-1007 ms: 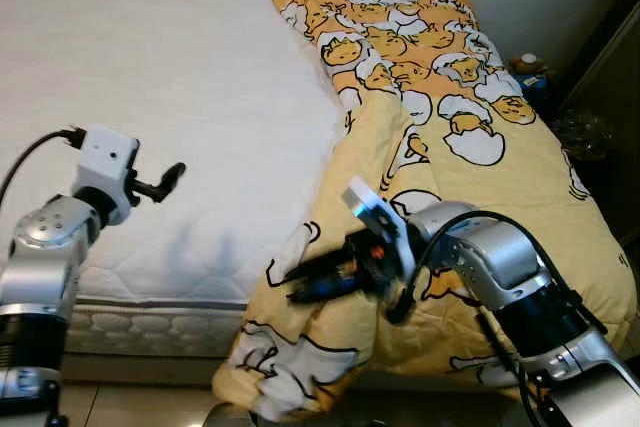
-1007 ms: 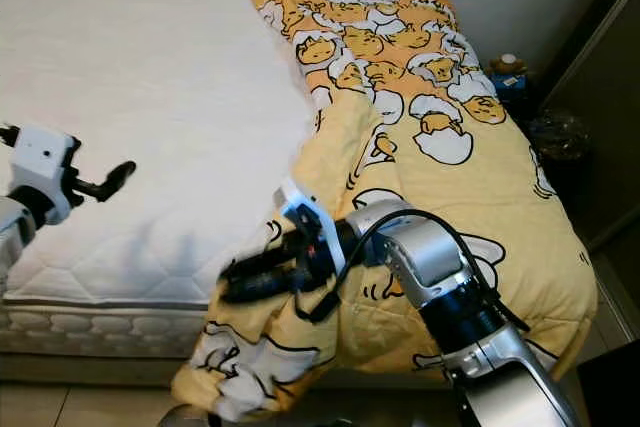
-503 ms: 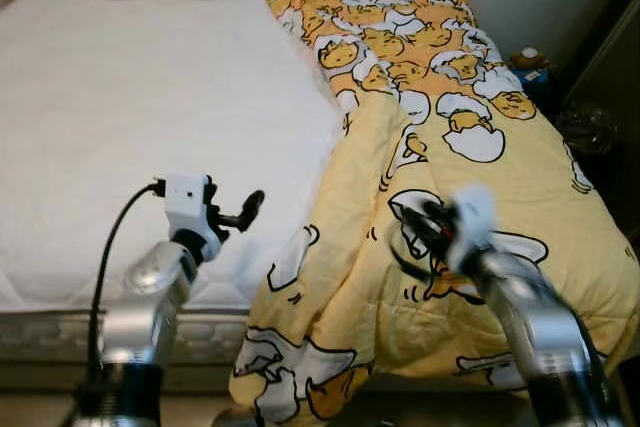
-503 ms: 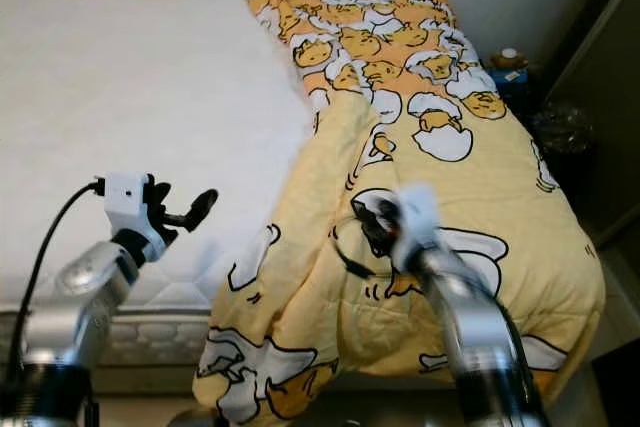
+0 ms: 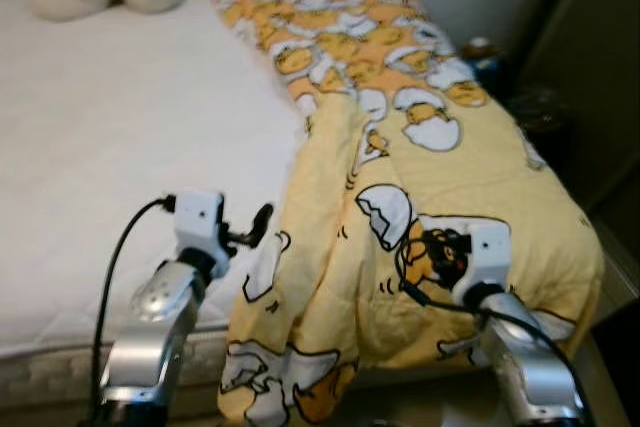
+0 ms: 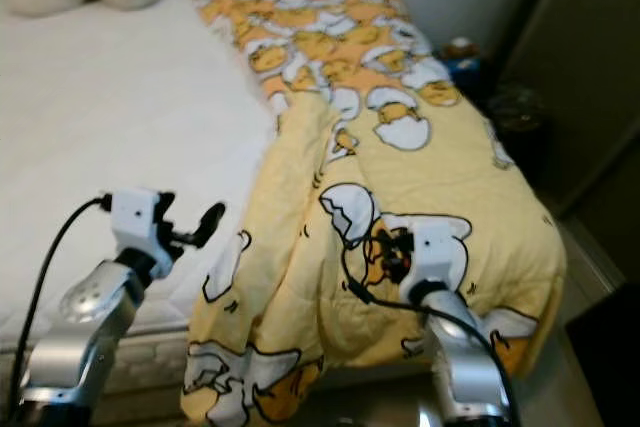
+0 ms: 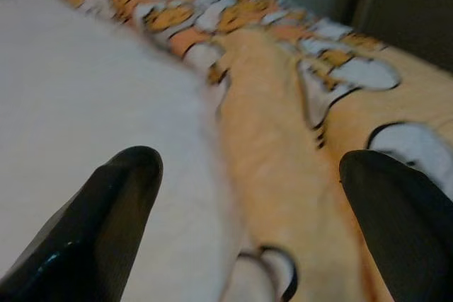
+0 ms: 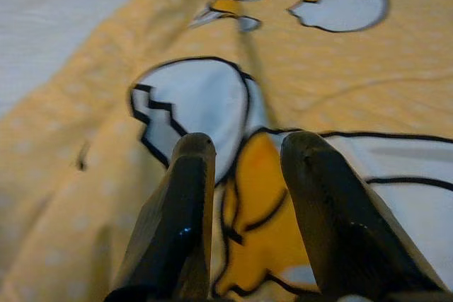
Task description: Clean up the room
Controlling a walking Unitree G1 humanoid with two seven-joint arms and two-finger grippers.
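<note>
Bed [image 5: 110,137] lay bare white at 9 o'clock; yellow quilt [image 5: 440,157] was bunched along the 3 o'clock side, its corner drooping off the foot at 6. Left gripper [image 5: 248,232], fingers wide apart and empty, hovered beside the folded edge [image 5: 330,187]. Right gripper [image 8: 244,175], fingers narrowly parted and holding nothing, sat over the quilt. Judged soft, limp, bulky; best pinched at the folded edge.

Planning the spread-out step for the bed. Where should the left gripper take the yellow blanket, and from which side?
Judging by its pose, take the yellow blanket by its bunched long edge beside the bare white mattress. That edge stands up as a fold, so fingers can straddle it. Come from the mattress side with the left gripper, already open just beside the edge. The right gripper is over the flat middle, with less to pinch.
</note>
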